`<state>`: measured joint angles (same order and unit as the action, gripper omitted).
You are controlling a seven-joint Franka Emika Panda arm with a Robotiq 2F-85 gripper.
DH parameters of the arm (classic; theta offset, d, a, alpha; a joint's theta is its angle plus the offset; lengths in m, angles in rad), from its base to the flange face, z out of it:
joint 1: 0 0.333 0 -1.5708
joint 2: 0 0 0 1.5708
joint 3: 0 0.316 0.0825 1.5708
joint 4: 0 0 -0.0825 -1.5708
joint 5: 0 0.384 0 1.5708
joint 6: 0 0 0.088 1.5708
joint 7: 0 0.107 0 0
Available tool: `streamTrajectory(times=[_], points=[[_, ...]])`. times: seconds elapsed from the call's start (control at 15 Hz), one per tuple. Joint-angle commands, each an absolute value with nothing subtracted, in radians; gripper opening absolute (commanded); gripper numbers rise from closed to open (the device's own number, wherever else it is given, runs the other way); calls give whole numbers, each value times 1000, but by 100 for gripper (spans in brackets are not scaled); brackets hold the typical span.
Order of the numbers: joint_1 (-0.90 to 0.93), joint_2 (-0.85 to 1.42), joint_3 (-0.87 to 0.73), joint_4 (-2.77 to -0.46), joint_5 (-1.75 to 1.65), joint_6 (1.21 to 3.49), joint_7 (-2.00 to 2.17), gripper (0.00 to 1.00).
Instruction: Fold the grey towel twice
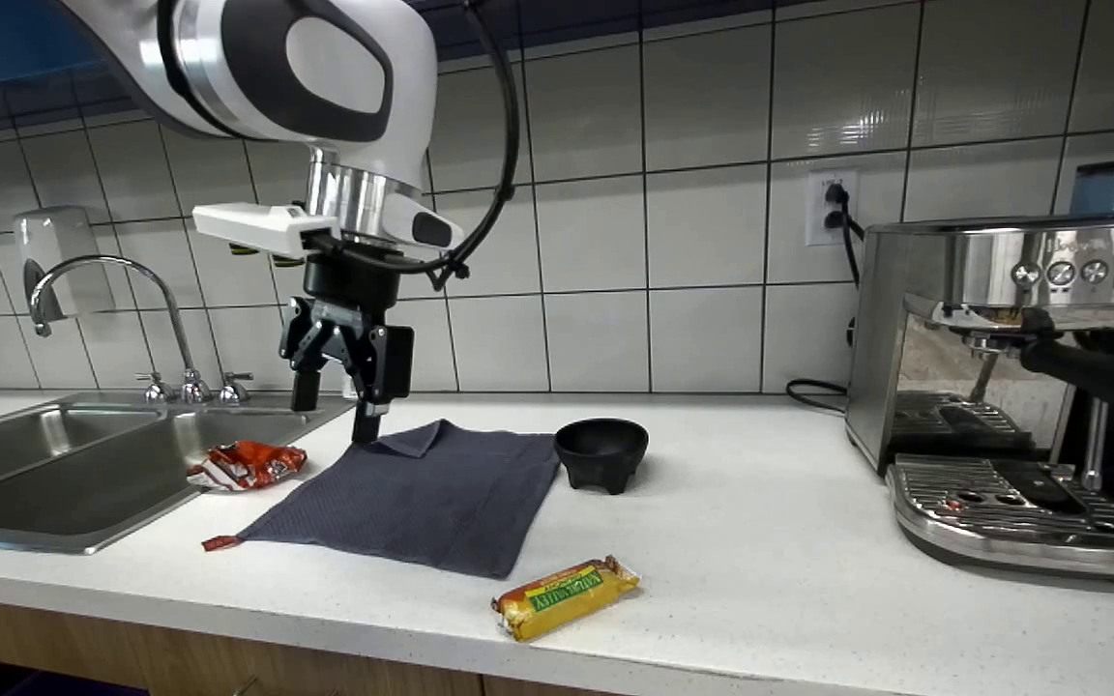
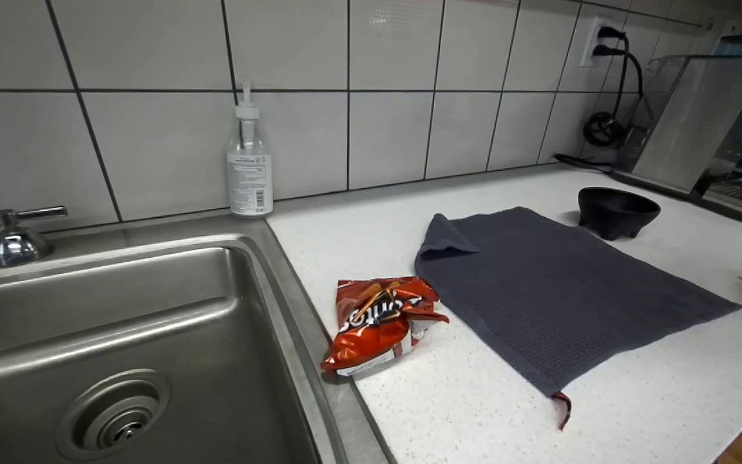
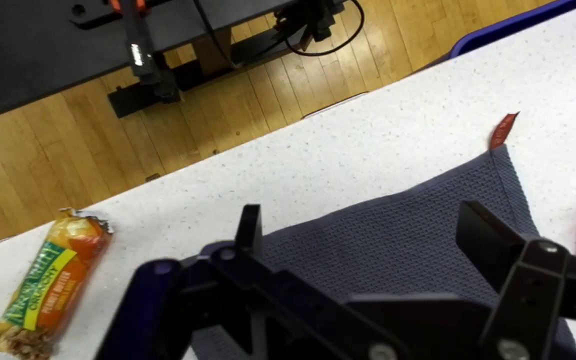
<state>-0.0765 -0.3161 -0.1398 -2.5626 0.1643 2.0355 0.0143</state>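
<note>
While the claw (image 1: 337,408) hangs with its two fingers (image 3: 485,245) wide apart, the grey towel (image 1: 441,503) lies below them, spread mostly flat on the tabletop (image 1: 760,599). Seen from the wrist, its woven cloth shows through the gap between the fingers, with a strip of white tabletop past its hem. In an exterior view, one corner (image 1: 415,441) of the towel, just right of the fingertips, is turned over on itself; a red tag (image 1: 221,543) pokes out from another corner, below the claw and to its left. Also below and left of the claw is a crumpled orange-red snack bag (image 1: 248,466), beside the sink (image 1: 83,493), which stretches farther left. Right of the claw in an exterior view, a small black bowl (image 1: 601,452) stands upright just beside the towel, and well apart from both, much farther right, is a coffee machine (image 1: 1007,387). Down and to the right of the claw, near the tabletop's front edge, lies a yellow-wrapped granola bar (image 1: 567,597), just off the towel's nearest corner
</note>
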Motion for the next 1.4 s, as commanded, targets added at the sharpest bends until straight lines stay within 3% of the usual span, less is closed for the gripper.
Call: streamTrajectory(times=[0.0,1.33], points=[[-46,-225,-89,-2513,256,2099,96,100],[27,121,16,-2276,344,2345,663,100]])
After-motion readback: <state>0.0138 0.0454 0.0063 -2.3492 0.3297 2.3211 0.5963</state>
